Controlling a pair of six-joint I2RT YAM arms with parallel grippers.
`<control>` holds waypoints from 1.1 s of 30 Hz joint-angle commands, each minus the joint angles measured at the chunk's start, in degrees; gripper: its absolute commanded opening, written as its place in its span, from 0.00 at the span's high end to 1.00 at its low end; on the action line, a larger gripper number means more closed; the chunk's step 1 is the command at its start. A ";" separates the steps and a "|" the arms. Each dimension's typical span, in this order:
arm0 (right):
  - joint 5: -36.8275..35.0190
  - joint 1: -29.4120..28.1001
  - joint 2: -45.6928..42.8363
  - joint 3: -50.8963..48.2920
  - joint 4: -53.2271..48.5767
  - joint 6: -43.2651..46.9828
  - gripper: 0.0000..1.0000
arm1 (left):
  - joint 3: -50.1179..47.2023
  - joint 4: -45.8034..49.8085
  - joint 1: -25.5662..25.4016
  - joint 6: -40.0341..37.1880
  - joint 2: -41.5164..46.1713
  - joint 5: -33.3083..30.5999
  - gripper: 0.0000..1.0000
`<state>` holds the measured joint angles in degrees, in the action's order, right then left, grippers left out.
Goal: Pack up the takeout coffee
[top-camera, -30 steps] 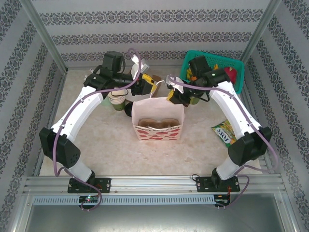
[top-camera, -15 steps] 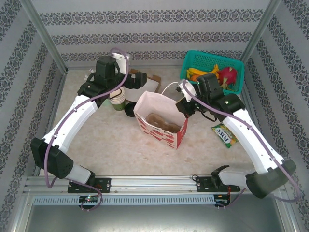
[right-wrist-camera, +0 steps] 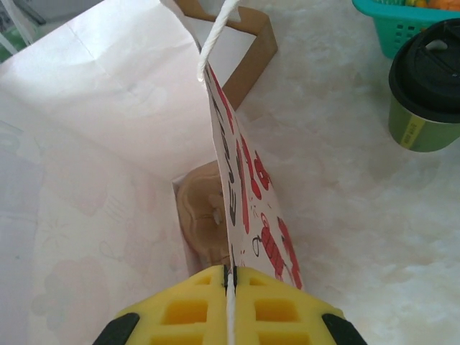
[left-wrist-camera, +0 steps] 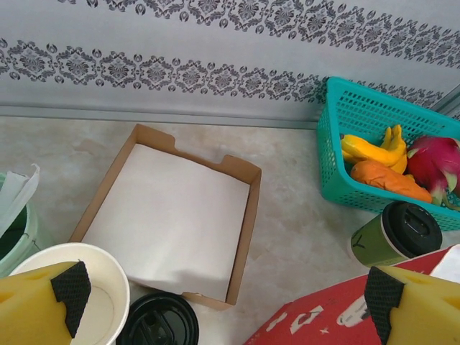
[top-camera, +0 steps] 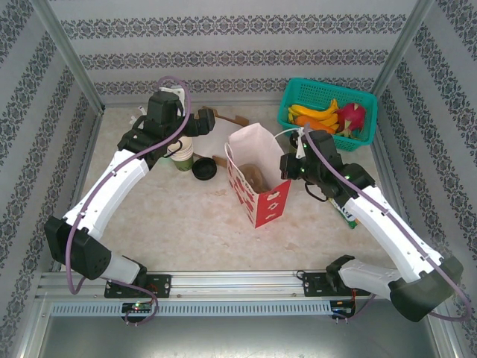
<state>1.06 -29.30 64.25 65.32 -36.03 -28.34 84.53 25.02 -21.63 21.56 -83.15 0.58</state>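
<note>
The takeout coffee (left-wrist-camera: 396, 234), a green cup with a black lid, stands on the table by the teal basket; the right wrist view has it at the upper right (right-wrist-camera: 427, 93). A white paper bag with red print (top-camera: 257, 175) stands mid-table, a brown pulp carrier (right-wrist-camera: 205, 215) at its bottom. My right gripper (right-wrist-camera: 230, 272) is shut on the bag's right paper rim (top-camera: 292, 165). Behind and left of the bag, my left gripper (left-wrist-camera: 230, 316) hangs open and holds nothing, above the table (top-camera: 200, 125).
A flat cardboard tray (left-wrist-camera: 172, 215) lies at the back. A loose black lid (top-camera: 203, 168), an open cream-lined cup (left-wrist-camera: 93, 302) and a mint cup of sticks (left-wrist-camera: 14, 223) stand at the left. The teal basket (top-camera: 328, 93) holds fruit. A snack packet (top-camera: 344, 210) lies under the right arm.
The left gripper has opened wider and drawn back to the left. The right gripper has pulled the bag right and nearer, turning it.
</note>
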 commanded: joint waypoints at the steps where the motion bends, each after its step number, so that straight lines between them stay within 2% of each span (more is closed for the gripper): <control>1: -2.47 -1.57 0.18 -2.05 4.23 -7.51 1.00 | -0.78 1.46 0.49 1.58 1.22 -1.72 0.00; 7: -2.84 -4.23 1.60 -2.71 8.37 -11.36 1.00 | -1.65 1.43 0.45 2.63 0.98 -2.25 0.00; 11: -8.83 -6.73 3.00 -0.98 6.69 -14.71 1.00 | -1.91 1.59 0.48 2.95 1.05 -2.57 0.00; 17: -12.42 -9.56 6.76 4.56 1.58 -17.66 1.00 | -2.69 2.77 0.48 3.59 1.63 -5.81 0.00; 26: -16.41 -11.93 9.73 6.93 -1.94 -22.22 1.00 | -7.79 7.39 0.51 12.02 1.61 -10.81 0.00; 30: -20.56 -13.64 9.55 6.83 -1.87 -24.43 1.00 | -11.27 8.39 0.41 18.72 1.44 -8.20 0.00; 33: -20.55 -13.78 9.70 6.55 -0.69 -24.91 1.00 | -14.38 5.82 0.27 22.48 1.37 -3.84 0.00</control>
<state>-16.38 -42.65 73.34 71.29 -35.44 -50.98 72.20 30.61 -21.63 37.74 -82.32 -6.50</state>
